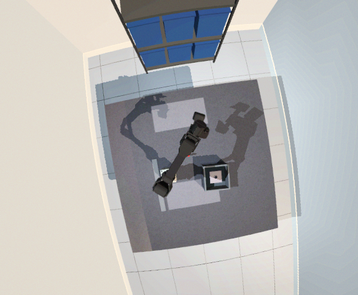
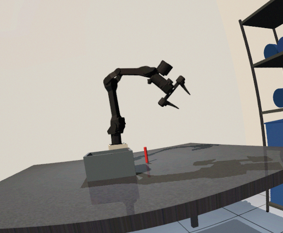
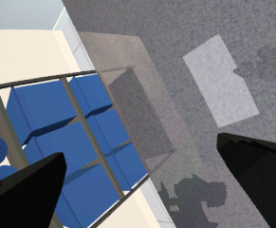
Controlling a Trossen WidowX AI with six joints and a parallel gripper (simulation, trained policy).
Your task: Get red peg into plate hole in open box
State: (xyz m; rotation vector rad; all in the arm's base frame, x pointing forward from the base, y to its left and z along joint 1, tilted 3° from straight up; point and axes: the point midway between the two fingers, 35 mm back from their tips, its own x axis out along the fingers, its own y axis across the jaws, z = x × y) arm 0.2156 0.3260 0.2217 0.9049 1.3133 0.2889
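The red peg (image 1: 188,155) (image 2: 146,155) stands upright on the table, beside the box. The grey open box (image 1: 228,178) (image 2: 109,165) stands on the table; its bottom plate (image 1: 212,173) is pale pink with a dark round hole near its middle. No peg shows in the hole. My gripper (image 2: 184,101) (image 3: 142,150) is open and empty, high above the table and to the right of the peg in the exterior view, fingers pointing obliquely down and away from the arm's base. In the top view its fingers cannot be made out. The wrist view shows no peg or box.
The dark table (image 1: 245,209) (image 2: 48,200) carries the arm's pale base (image 2: 117,146) behind the box. Pale rectangles (image 1: 169,117) (image 3: 223,85) show on the table top. A shelf rack (image 1: 179,44) (image 2: 251,62) with blue bins (image 3: 47,109) stands beyond the table edge.
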